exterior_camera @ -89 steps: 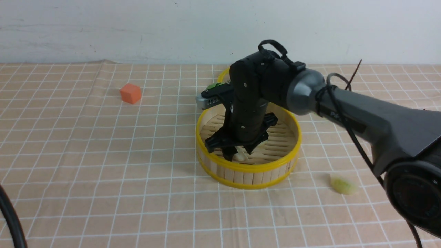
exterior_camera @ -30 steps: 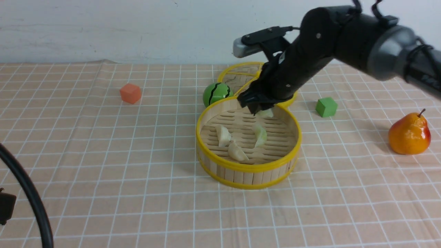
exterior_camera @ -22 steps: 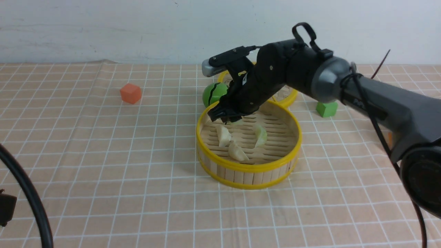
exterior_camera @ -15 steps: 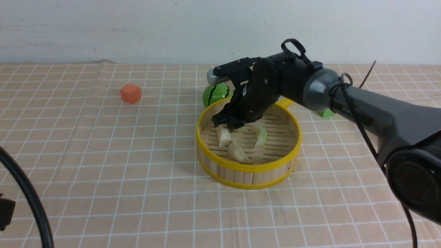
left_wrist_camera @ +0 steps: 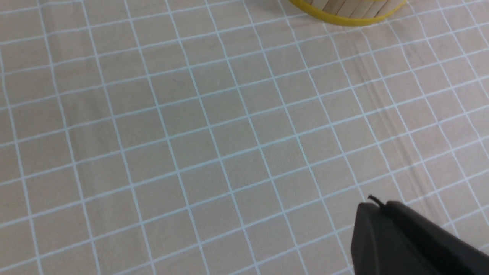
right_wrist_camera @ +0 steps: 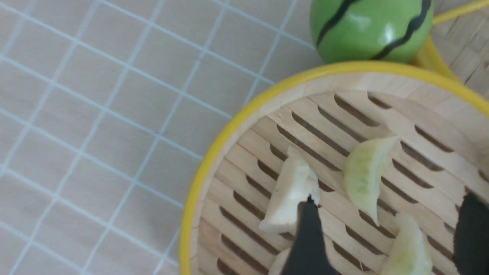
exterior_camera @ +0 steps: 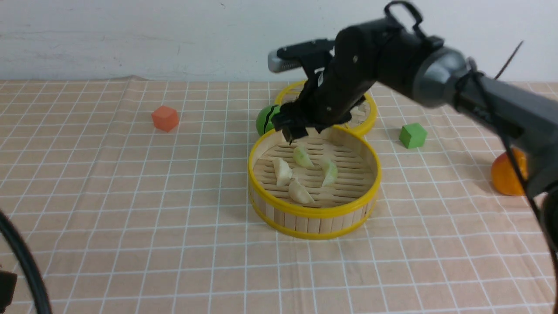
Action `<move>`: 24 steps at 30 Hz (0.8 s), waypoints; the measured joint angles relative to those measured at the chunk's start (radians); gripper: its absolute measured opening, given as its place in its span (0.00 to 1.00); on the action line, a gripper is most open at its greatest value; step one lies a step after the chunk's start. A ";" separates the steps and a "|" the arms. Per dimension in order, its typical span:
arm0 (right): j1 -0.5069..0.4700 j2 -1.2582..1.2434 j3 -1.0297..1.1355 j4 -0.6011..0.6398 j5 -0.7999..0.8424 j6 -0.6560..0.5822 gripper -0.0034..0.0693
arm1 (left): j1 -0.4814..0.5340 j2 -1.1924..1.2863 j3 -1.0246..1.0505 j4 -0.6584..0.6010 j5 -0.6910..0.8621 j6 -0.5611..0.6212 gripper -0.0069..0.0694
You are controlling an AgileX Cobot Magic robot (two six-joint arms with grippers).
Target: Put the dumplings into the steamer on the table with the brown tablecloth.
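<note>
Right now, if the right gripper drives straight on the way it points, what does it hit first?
Probably the pale green dumpling lying below the open right gripper in the steamer; if it misses, the slatted floor beside it. Depth is hard to judge.

We are reaching our right arm [exterior_camera: 479, 96] in from the right with its wrist bent downward, and our right gripper [exterior_camera: 305, 130] is hanging with its jaws spread wide, gripping nothing. Our left gripper [left_wrist_camera: 372, 208] is sitting with its jaws pressed together.

Yellow-rimmed steamer [exterior_camera: 314, 214] (green, cream dumplings [exterior_camera: 330, 172])
</note>
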 joint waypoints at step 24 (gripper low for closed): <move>0.008 -0.885 0.746 0.292 -0.192 -0.345 0.02 | 0.000 -0.525 0.511 0.006 -0.549 -0.001 0.11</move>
